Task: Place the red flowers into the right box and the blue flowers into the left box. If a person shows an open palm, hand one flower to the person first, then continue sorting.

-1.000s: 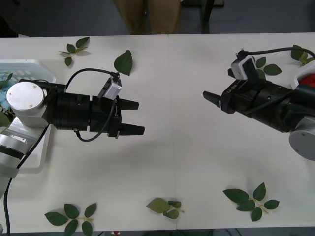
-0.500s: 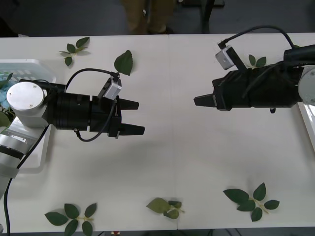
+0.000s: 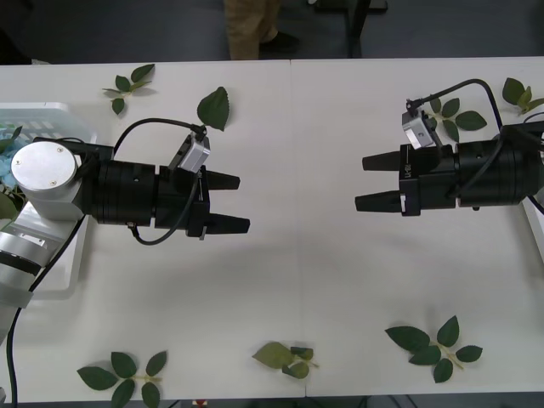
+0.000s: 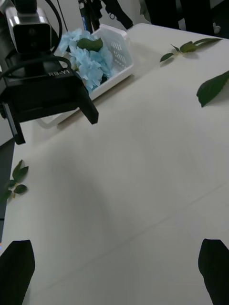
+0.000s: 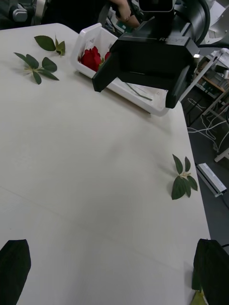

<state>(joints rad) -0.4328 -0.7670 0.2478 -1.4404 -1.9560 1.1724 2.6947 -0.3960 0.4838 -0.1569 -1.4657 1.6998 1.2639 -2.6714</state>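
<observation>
Front view: the right gripper [image 3: 368, 182] has swung level above the bare table [image 3: 306, 280], fingers now spread and empty, facing the open-fingered left gripper [image 3: 231, 203]. Sorting looks finished: red roses [image 5: 92, 57] lie in the right box [image 5: 87, 70], fluffy blue flowers [image 4: 90, 61] in the left box [image 4: 120, 45].

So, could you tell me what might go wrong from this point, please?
1. The open left gripper and open right gripper face each other over the table; moving inward could make them collide.
2. Loose leaf sprigs could be mistaken for flowers.
3. The blue flowers are heaped above the left box rim and might spill.
</observation>
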